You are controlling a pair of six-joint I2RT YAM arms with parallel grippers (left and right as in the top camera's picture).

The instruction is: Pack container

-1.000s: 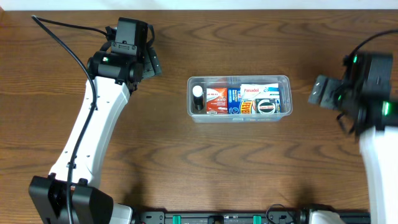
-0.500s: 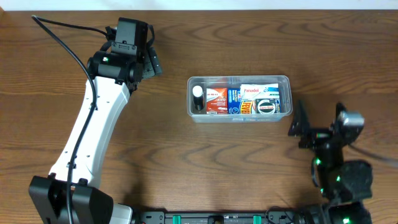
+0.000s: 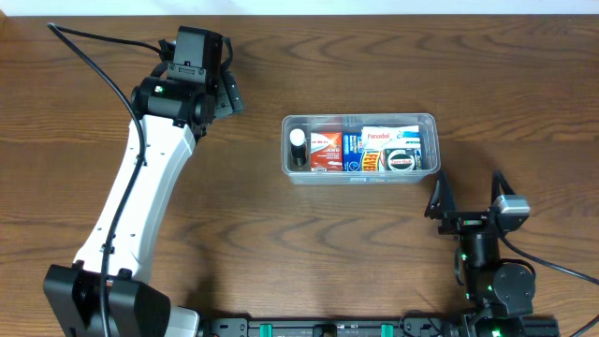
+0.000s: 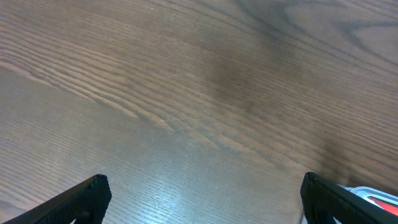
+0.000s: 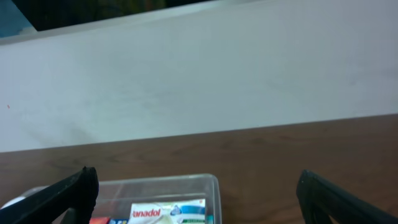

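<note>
The clear plastic container (image 3: pixel 429 122) sits at the table's middle right and holds a black bottle with a white cap (image 3: pixel 298 147), a red box (image 3: pixel 326 152), a blue box (image 3: pixel 353 148) and a white Panadol box (image 3: pixel 390 137). Its far right corner shows low in the right wrist view (image 5: pixel 211 186). My left gripper (image 3: pixel 228 94) is open and empty over bare wood, well left of the container; its fingertips frame the left wrist view (image 4: pixel 202 199). My right gripper (image 3: pixel 465 195) is open and empty, raised well above the table, just right of and in front of the container.
The wooden table (image 3: pixel 281 243) ends at a pale wall along the far edge (image 5: pixel 199 81). A black cable (image 3: pixel 89 56) trails from the left arm across the back left. A sliver of the container shows at the left wrist view's bottom right (image 4: pixel 373 198).
My right arm has swung from the right side of the container toward the front edge, still raised. The left arm and the container have not moved.
</note>
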